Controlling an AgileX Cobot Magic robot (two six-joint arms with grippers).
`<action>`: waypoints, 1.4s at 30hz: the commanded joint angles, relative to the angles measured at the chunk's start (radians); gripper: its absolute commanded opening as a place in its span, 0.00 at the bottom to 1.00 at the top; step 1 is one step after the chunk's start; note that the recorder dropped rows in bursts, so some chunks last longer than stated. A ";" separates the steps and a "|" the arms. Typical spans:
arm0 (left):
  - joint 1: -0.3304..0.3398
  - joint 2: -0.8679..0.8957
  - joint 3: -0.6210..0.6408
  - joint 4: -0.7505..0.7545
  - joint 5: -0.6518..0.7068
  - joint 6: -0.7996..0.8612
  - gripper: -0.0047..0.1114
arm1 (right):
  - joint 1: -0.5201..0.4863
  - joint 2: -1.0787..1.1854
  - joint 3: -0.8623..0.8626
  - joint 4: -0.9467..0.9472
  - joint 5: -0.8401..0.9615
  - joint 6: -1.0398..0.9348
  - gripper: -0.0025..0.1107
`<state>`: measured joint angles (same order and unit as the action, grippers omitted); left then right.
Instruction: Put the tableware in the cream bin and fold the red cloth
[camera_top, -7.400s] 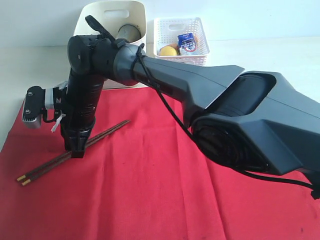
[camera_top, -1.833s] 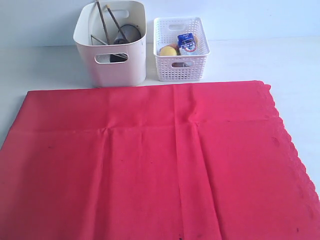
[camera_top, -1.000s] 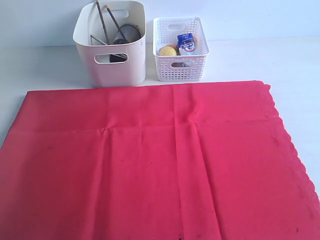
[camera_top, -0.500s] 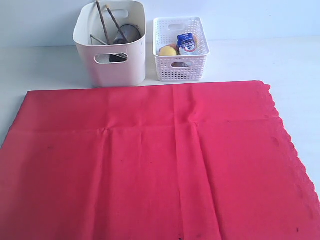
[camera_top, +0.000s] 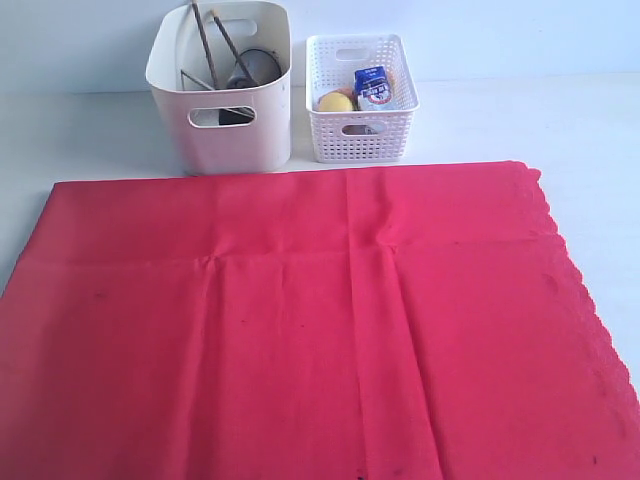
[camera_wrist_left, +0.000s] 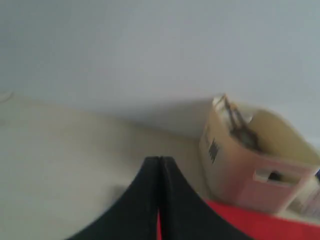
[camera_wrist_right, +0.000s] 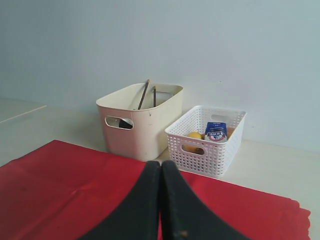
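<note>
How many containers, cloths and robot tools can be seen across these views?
Containers: 2, the cream bin and the white basket
Cloths: 1, the red cloth
Tools: 2, the left tool and the right tool, each seen only in its own wrist view
Total: 5

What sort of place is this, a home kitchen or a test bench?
Probably a staged tabletop test setup, not a kitchen: a pale table against a blank wall, a red cloth spread flat, and a cream bin and white basket side by side.
</note>
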<state>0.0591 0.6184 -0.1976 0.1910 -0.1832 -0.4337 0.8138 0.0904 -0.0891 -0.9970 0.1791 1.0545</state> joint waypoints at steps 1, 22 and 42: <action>0.002 0.280 -0.032 0.029 0.049 0.010 0.05 | -0.001 -0.004 0.004 -0.008 0.011 0.011 0.02; -0.029 1.026 -0.108 0.166 -0.211 -0.016 0.78 | -0.001 -0.004 0.004 -0.010 0.011 0.011 0.02; 0.000 1.108 -0.132 0.245 -0.239 0.037 0.05 | -0.001 -0.004 0.004 -0.008 0.011 0.029 0.02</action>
<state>0.0391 1.7448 -0.3104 0.4391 -0.4915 -0.4310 0.8138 0.0904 -0.0891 -0.9970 0.1851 1.0764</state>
